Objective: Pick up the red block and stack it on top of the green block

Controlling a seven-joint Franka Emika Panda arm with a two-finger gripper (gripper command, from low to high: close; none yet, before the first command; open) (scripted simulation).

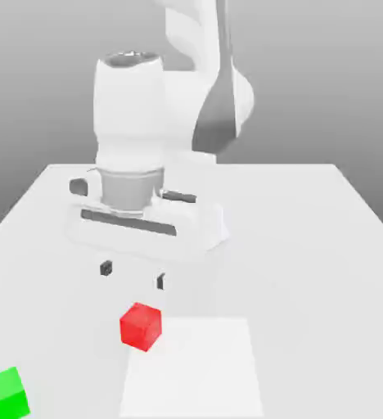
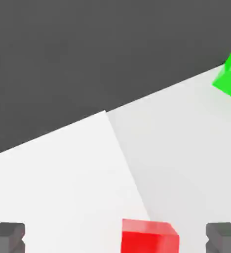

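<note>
Red block [image 1: 141, 326] sits untouched on the white table [image 1: 309, 245], below my wide-open, empty claw [image 1: 132, 275]. Green block [image 1: 6, 394] lies well apart at the table's near edge. Grasp, lift and stacking all remain.

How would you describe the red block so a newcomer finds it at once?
Start at the white table under the robot's open gripper. The red block sits just in front of it. The only other cube, the green block, lies apart toward the exterior view's left.

Bright, even simulator light, soft faint shadows, no glare or blur
</note>
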